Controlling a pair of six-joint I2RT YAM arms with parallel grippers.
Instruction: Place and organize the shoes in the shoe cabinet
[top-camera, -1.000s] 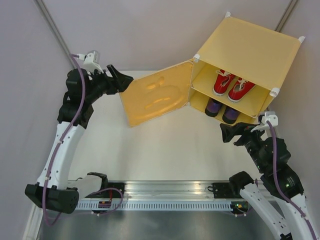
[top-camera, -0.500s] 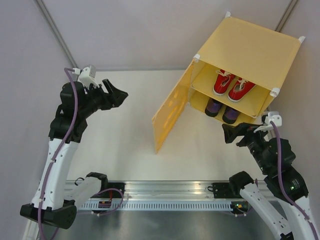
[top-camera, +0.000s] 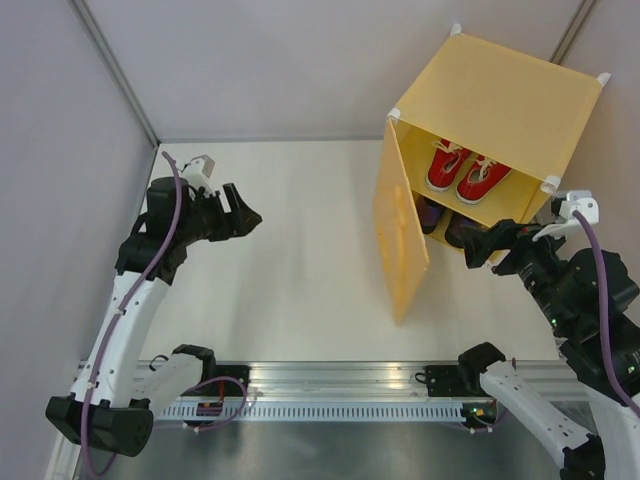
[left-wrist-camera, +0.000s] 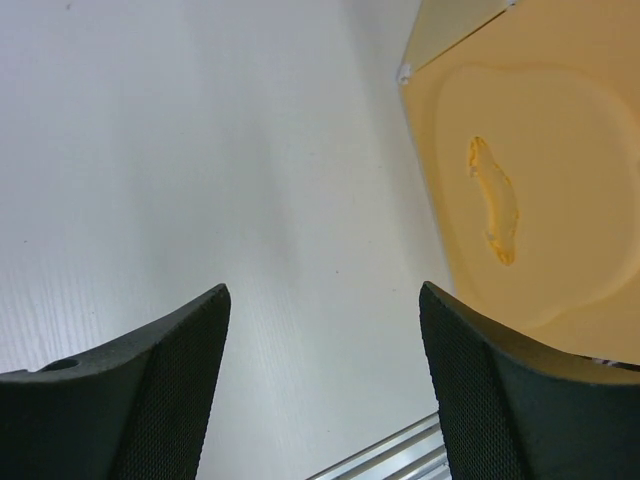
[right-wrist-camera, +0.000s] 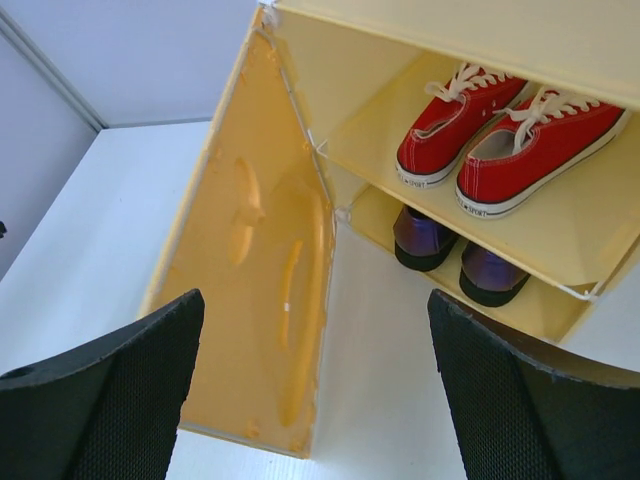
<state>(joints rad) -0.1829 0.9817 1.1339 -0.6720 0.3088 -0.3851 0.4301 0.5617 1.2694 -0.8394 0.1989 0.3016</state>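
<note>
Two purple loafers clear from right wrist; door part-hides them overhead.

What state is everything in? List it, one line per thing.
Shoe cabinet: standing, both levels occupied.
Door: half open, touched by neither arm.
Red sneakers: paired side by side on the inner shelf.
Purple loafers: paired on the level beneath that shelf.
Left gripper: jaws open, empty.
Right gripper: jaws open, empty.
</note>
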